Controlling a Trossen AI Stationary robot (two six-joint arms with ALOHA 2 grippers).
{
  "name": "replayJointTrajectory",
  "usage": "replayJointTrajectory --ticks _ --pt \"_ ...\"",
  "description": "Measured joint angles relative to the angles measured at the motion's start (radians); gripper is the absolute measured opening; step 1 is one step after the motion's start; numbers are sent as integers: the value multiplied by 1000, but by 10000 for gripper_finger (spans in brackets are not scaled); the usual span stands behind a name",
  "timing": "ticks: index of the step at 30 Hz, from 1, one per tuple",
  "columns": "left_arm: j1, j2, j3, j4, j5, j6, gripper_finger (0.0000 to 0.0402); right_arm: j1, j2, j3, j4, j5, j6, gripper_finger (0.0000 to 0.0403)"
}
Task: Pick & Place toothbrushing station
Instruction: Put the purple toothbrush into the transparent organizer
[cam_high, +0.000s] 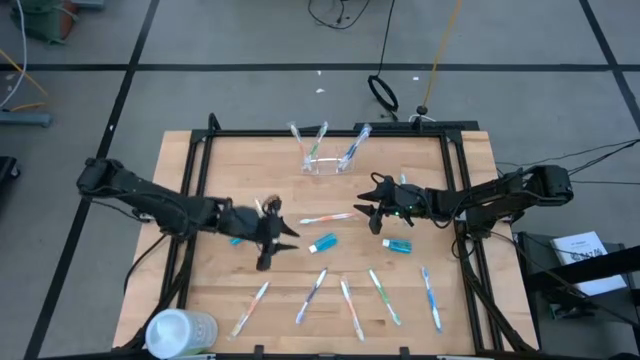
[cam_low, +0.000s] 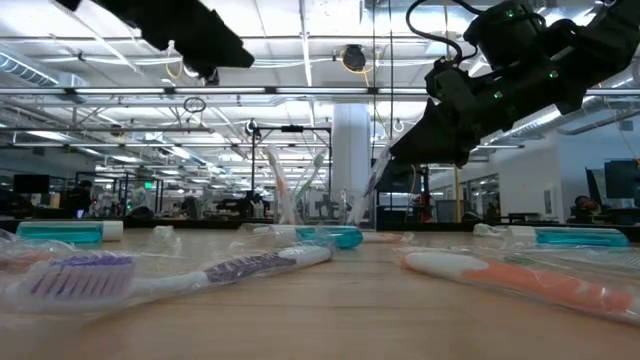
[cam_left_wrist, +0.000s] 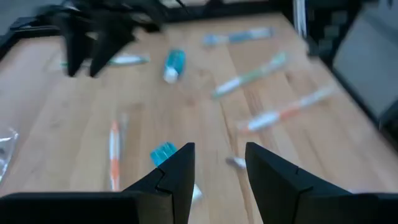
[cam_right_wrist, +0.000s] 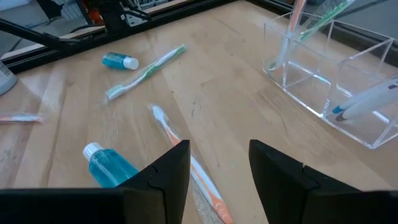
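A clear see-through plastic holder with compartments stands at the table's far middle, and three toothbrushes lean in it; it also shows in the right wrist view. My left gripper is open and empty above a small blue tube. My right gripper is open and empty above an orange-and-white toothbrush that lies flat on the table. Two more blue tubes lie flat between the grippers and the near row of brushes.
Several toothbrushes lie in a row near the table's front edge. A larger whitish round container stands at the near left corner. A green toothbrush and a blue tube lie beyond my right gripper. A black frame edges the table.
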Motion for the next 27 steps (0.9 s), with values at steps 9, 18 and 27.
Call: replayJointTrajectory --ticks 9,18,27 --pt "-176 226 54 -12 47 512 147 -1 0 0 11 0 -15 155" --pt "-188 502 364 -236 138 735 148 -1 0 0 8 -1 39 155" --pt "-197 826 715 -617 179 956 147 5 0 0 -1 -2 51 155"
